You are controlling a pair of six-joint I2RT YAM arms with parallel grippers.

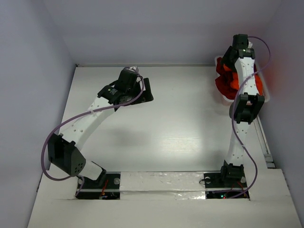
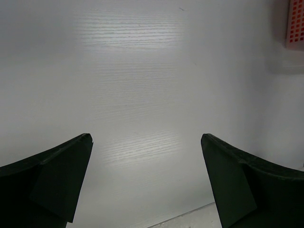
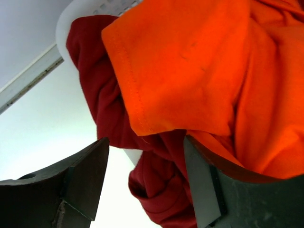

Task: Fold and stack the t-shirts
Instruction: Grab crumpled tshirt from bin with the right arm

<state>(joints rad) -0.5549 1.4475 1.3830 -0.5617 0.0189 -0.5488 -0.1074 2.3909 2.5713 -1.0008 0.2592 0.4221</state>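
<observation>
T-shirts (image 1: 222, 81) bunch in the far-right basket (image 3: 80, 12), orange shirt (image 3: 190, 71) draped just ahead of my right gripper (image 3: 145, 140), jaws wide; left gripper (image 2: 146, 137), also wide, sits well apart.

Robotics lab test cell; bare white desk (image 1: 166, 128) boxed by plain pale walls (image 1: 156, 28) at 9, 12 and 3 o'clock; left arm (image 1: 88, 121) and right arm (image 1: 236, 142) bolted at 6 o'clock edge; purple cables (image 1: 42, 154) looping; silver tape (image 1: 161, 183) between mounts; wrist camera views left gripper (image 2: 146, 137).

Glossy white table (image 1: 190, 128), pale walls (image 1: 156, 28)
</observation>
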